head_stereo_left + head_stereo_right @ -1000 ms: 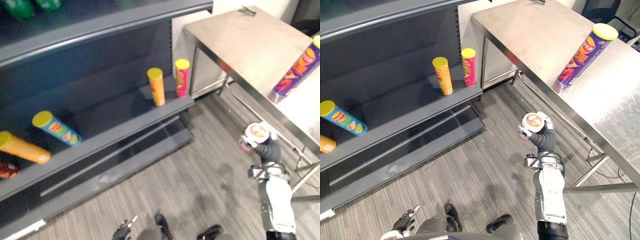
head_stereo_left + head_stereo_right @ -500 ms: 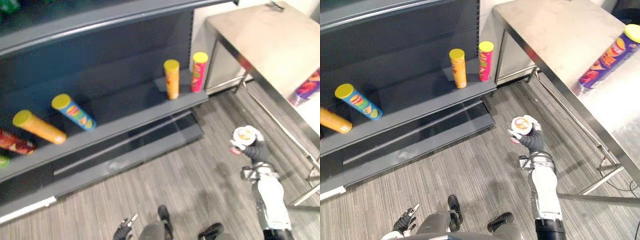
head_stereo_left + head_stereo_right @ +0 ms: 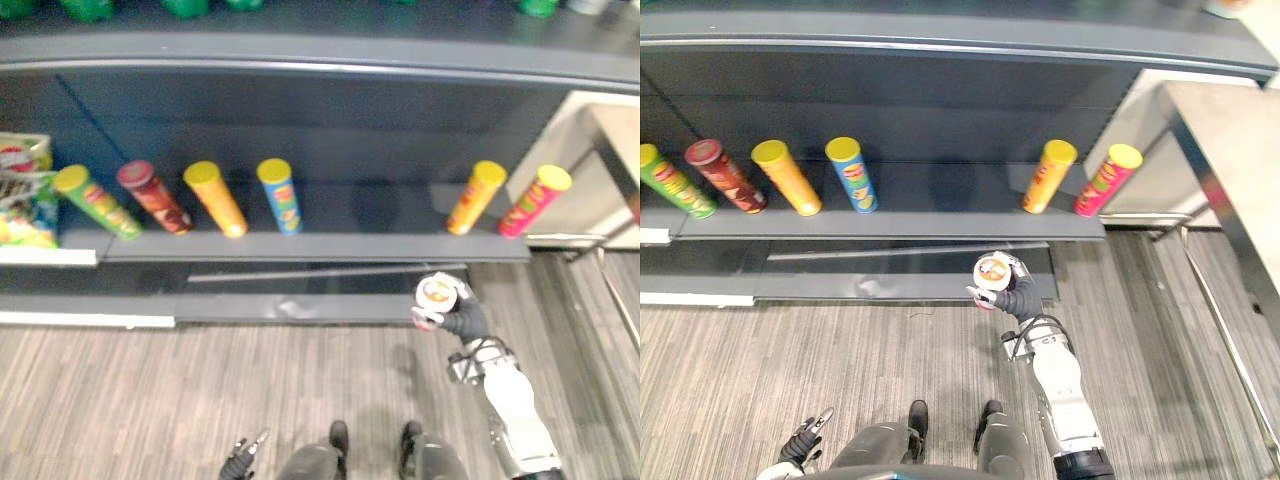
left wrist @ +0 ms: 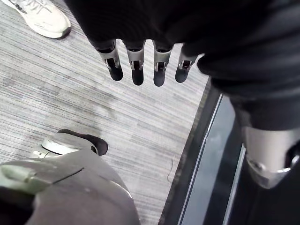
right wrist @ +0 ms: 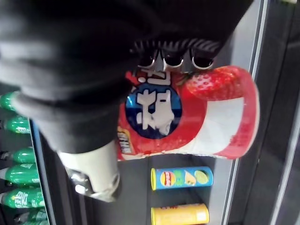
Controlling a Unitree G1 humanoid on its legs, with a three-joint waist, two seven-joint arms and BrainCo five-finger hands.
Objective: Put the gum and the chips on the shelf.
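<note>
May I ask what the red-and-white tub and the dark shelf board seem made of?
The red-and-white tub in the right robot hand: likely glossy plastic or coated card, given its printed wrap; the dark grey shelf board: probably matte painted metal, given its thin front edge.

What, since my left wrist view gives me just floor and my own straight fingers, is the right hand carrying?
Observer: The right hand is curled round a red and white tub with a strawberry picture on it.
Operator: Is there room on the shelf for it?
Observer: Yes, the shelf has a bare stretch between the blue can and the orange can.
</note>
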